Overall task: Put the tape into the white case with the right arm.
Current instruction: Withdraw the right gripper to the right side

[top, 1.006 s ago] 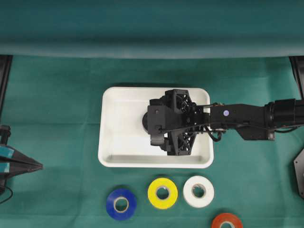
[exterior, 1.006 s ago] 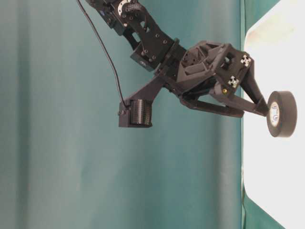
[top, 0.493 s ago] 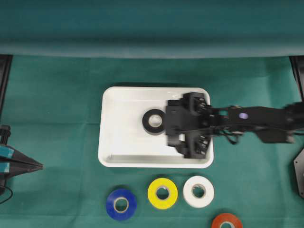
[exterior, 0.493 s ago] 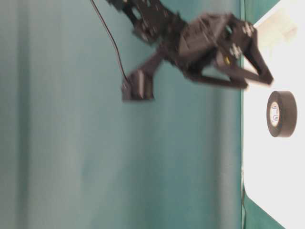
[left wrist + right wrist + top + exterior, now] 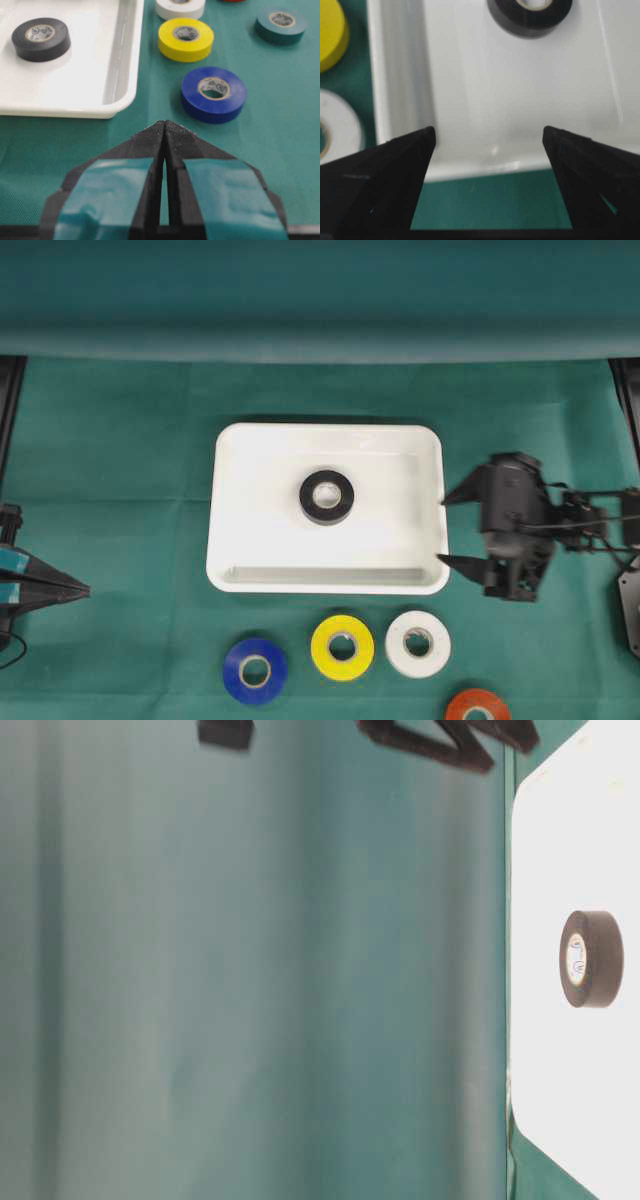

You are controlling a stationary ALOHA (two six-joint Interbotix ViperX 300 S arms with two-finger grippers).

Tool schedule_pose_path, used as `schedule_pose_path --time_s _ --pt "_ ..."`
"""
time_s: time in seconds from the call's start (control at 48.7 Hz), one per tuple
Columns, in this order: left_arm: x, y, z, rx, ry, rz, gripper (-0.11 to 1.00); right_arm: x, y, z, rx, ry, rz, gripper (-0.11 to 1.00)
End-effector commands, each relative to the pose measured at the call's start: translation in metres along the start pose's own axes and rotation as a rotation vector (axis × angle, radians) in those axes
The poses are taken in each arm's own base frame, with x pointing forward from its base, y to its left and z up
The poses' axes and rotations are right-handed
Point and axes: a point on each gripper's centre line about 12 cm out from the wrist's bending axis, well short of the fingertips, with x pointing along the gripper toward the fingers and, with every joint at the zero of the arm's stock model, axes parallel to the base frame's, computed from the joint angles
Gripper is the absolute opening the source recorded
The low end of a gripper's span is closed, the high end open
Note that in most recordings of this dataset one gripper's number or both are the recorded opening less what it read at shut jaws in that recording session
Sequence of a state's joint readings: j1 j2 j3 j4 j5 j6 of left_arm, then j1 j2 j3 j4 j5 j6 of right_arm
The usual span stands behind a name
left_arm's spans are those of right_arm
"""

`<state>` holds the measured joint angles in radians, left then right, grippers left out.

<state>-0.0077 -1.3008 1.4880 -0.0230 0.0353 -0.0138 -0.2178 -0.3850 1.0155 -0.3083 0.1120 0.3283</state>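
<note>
My right tool [image 5: 442,530], black with two long tapered fingers, hangs spread wide and empty just off the right rim of the glossy white shallow plastic case [image 5: 228,570]. The black roll of tape [image 5: 327,497] lies flat near the middle of that case, well apart from my fingertips. My left tool [image 5: 165,131], the one with light-blue strips, sits pinched together at the left edge of the overhead view, holding nothing.

On the green table [image 5: 120,470], below the case, lie a blue roll [image 5: 255,670], a yellow roll [image 5: 342,646], a white roll [image 5: 418,643] and an orange roll [image 5: 478,706] that is cut off at the bottom edge.

The risks I see: the white and yellow rolls sit just beside each other, so a wide finger coming down could nudge the neighbour. A low carry could catch the raised rim and jolt the case. A careless drop could land on the black roll.
</note>
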Motion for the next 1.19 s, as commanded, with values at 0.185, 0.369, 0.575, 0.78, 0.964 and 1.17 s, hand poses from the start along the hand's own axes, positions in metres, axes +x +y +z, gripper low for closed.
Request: schedule_pose_path --time_s 0.185,0.369,0.575,0.78,0.964,1.17 --pt "0.001 -0.001 0.003 -0.001 -0.006 -0.003 0.00 -0.025 0.003 -0.027 0.067 -0.040 0.019 0.74" --pt "0.001 -0.001 0.003 0.001 -0.006 -0.003 0.00 -0.038 0.002 -0.043 0.076 -0.058 0.021 0.74" --pt "0.001 -0.001 0.003 -0.001 -0.006 -0.003 0.00 -0.045 0.001 -0.050 0.076 -0.078 0.022 0.74" --pt "0.001 -0.001 0.004 -0.002 -0.009 -0.003 0.00 -0.045 0.007 -0.054 0.058 -0.071 0.043 0.74" --pt "0.001 -0.001 0.004 -0.009 -0.009 -0.003 0.00 -0.049 0.023 -0.060 0.006 -0.073 0.109 0.74" --pt "0.000 -0.001 0.004 -0.012 -0.009 -0.003 0.00 -0.060 0.042 -0.070 -0.070 -0.098 0.201 0.74"
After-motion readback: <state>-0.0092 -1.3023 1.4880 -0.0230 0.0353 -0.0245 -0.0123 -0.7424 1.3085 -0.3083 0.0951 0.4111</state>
